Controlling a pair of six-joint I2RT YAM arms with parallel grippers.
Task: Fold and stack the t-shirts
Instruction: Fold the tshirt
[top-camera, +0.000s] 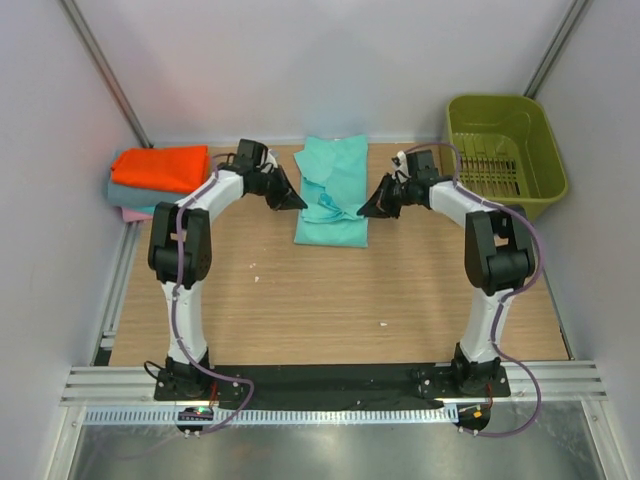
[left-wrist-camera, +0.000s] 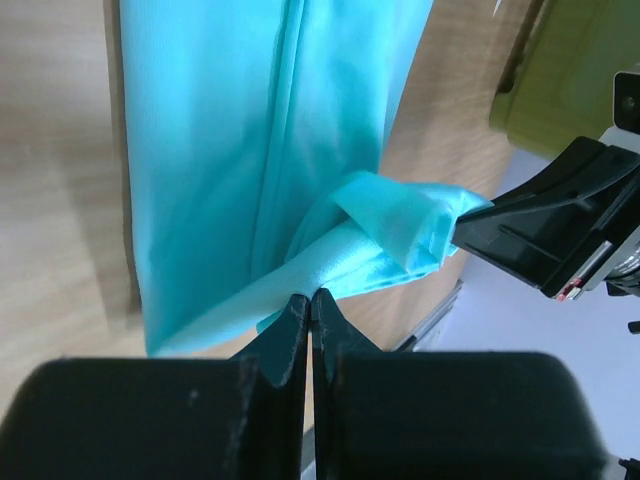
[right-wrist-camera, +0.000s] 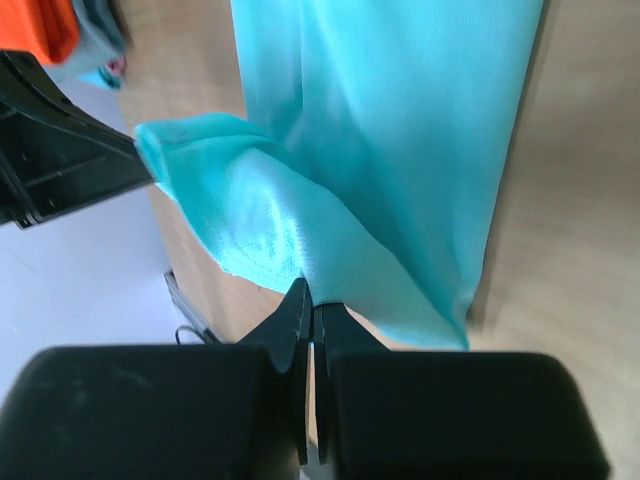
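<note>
Mint-green t-shirt (top-camera: 332, 190) far centre on wooden table (top-camera: 300, 300), folded lengthwise | left gripper (top-camera: 299, 204) and right gripper (top-camera: 363, 211) each pressed together on its cloth (opposite sides) | olive basket (top-camera: 497, 99) far right, slotted floor showing | orange-topped folded stack (top-camera: 158, 168) far left | white walls

**Surroundings, seen from above.** Wooden worktop (top-camera: 330, 290), pale grain, with two small white specks on it — one left of centre, one right of centre and nearer the front. Olive-green plastic basket (top-camera: 462, 140) at the far right corner, upright, its floor slotted. White walls (top-camera: 300, 60) enclose three sides; a metal post (top-camera: 105, 70) runs up each rear corner. Along the near edge — a black plate (top-camera: 330, 378), aluminium rails (top-camera: 110, 385), a toothed white strip (top-camera: 330, 415), then sheet metal (top-camera: 330, 455).
</note>
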